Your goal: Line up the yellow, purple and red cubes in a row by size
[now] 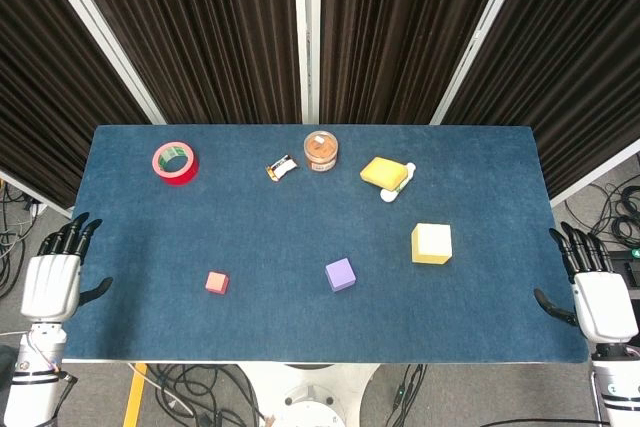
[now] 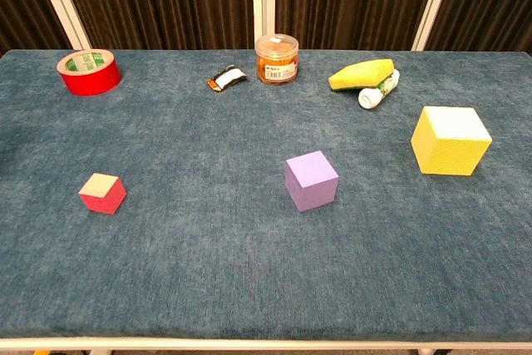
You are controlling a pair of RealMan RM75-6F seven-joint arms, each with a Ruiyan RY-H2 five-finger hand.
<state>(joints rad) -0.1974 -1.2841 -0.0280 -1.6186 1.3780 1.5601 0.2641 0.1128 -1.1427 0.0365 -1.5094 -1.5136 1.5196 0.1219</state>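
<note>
Blue table (image 1: 150, 237) has red cube (image 1: 217, 282) at 8 o'clock, purple cube (image 1: 340, 274) at 6, yellow cube (image 1: 431, 243) at 4, left hand (image 1: 55, 282) and right hand (image 1: 598, 299) released, empty off the edges, so nothing's started, first grab comes next

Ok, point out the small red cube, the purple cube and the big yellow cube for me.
small red cube (image 2: 102, 193), chest view, on its top front edge
purple cube (image 2: 312, 180), chest view, on its middle
big yellow cube (image 1: 431, 244), head view, on its top face

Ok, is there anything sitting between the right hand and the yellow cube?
Nothing visible. The right hand waits off the table's right edge, and only bare blue cloth lies between it and the yellow cube. The sponge sits farther back.
</note>
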